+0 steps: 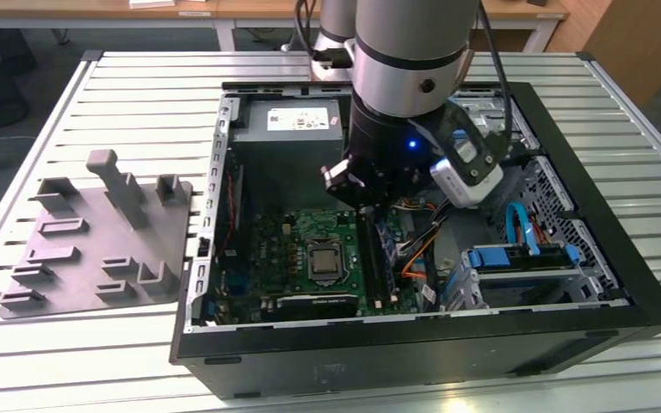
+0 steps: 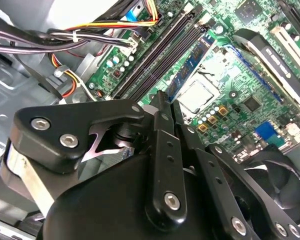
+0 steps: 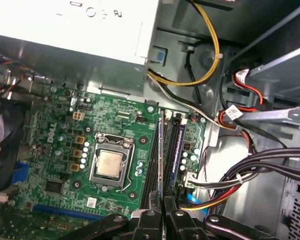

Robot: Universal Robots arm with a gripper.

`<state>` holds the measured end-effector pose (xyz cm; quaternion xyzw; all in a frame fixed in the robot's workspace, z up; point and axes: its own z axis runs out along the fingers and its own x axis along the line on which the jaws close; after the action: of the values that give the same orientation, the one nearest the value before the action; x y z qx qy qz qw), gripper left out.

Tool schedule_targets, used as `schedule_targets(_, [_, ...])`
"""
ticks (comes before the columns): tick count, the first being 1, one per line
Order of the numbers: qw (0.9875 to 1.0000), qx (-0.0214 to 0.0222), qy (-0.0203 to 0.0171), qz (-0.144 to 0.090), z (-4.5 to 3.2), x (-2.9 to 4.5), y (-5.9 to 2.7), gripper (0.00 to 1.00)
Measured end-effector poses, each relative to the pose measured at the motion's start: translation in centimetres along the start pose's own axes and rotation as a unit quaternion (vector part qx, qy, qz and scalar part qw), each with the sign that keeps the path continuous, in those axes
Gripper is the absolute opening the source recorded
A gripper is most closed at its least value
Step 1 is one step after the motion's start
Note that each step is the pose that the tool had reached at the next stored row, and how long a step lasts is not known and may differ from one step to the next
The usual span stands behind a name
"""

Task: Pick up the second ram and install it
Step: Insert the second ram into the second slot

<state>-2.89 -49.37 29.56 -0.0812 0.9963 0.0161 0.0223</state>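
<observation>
My gripper [image 1: 365, 200] hangs inside the open computer case [image 1: 606, 284], low over the motherboard [image 1: 296, 249]. In both wrist views its two black fingers stand close together, shut on the second ram. The second ram [image 2: 191, 66] is a thin stick with a blue label and shows edge-on as a narrow line [image 3: 161, 150] in the first wrist view. It runs out from between the gripper's fingertips [image 3: 163, 214], [image 2: 168, 101], parallel to the long dark memory slots [image 2: 152, 57] and right over them. Whether it sits in a slot cannot be told.
The processor socket [image 3: 109, 165] lies beside the slots. Cable bundles [image 3: 230, 182] crowd the other side. The power supply [image 1: 290, 120] and the drive cage [image 1: 537, 258] close in the space. A fan [image 2: 282, 182] sits near the gripper. A grey moulded holder plate [image 1: 89, 245] lies on the slatted table at the exterior view's left.
</observation>
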Motion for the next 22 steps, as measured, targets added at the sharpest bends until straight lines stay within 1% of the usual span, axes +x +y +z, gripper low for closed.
schedule_targets(5, [0.9998, 0.001, -0.0006, 0.022, 0.01, 0.0, 0.0, 0.14])
schedule_targets(11, [0.9988, 0.0023, -0.0014, 0.048, 0.01, 0.0, 0.0, 0.14])
schedule_targets(17, [0.9972, 0.0035, -0.0021, 0.075, 0.01, 0.0, 0.0, 0.14])
schedule_targets(22, [0.9952, 0.0046, -0.0028, 0.098, 0.02, 0.0, 0.0, 0.14])
